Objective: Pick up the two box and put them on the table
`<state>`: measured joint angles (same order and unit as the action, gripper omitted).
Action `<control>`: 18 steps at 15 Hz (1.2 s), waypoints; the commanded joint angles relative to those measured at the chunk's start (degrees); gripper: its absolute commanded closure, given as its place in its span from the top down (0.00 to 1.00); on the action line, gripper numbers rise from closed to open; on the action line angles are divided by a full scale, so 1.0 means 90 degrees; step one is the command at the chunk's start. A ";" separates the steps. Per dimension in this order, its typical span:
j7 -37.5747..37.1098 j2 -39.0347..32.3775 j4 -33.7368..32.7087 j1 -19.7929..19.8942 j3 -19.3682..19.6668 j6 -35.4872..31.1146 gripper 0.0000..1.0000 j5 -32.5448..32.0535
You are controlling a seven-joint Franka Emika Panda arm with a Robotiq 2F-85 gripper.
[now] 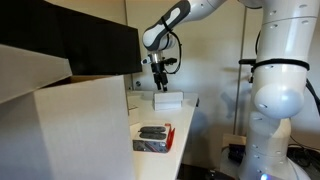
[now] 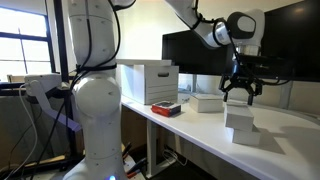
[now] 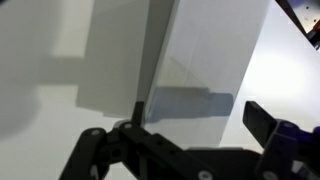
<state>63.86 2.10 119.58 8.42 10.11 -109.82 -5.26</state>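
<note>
Two small white boxes stand stacked on the long white table: the upper box on the lower box. In an exterior view they read as one white block. Another flat white box lies further back on the table. My gripper hangs just above the stack, also shown in an exterior view, open and empty. In the wrist view the white box top lies below my open fingers.
A red-edged box with dark items printed on it sits on the table nearer the front, also in an exterior view. A big pale carton stands beside it. Dark monitors line the back. The robot base stands beside the table.
</note>
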 commanded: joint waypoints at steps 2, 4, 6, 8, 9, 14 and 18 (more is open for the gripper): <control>-0.0054 0.0116 0.0096 -0.0016 -0.0065 -0.0180 1.00 -0.0106; -0.0051 0.0182 0.0100 -0.0031 -0.0073 -0.0138 1.00 -0.0066; -0.0079 0.0302 0.0131 -0.0048 -0.0085 -0.0090 1.00 -0.0043; -0.0121 0.0425 0.0107 -0.0090 -0.0125 -0.0022 1.00 -0.0058; -0.0118 0.0493 0.0088 -0.0104 -0.0141 0.0036 1.00 -0.0059; 0.0009 0.0778 0.0071 -0.0207 -0.0213 0.0455 1.00 -0.0025; 0.0133 0.0966 0.0052 -0.0325 -0.0202 0.1052 1.00 0.0020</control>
<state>63.78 8.75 119.51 6.02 8.21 -103.60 -5.23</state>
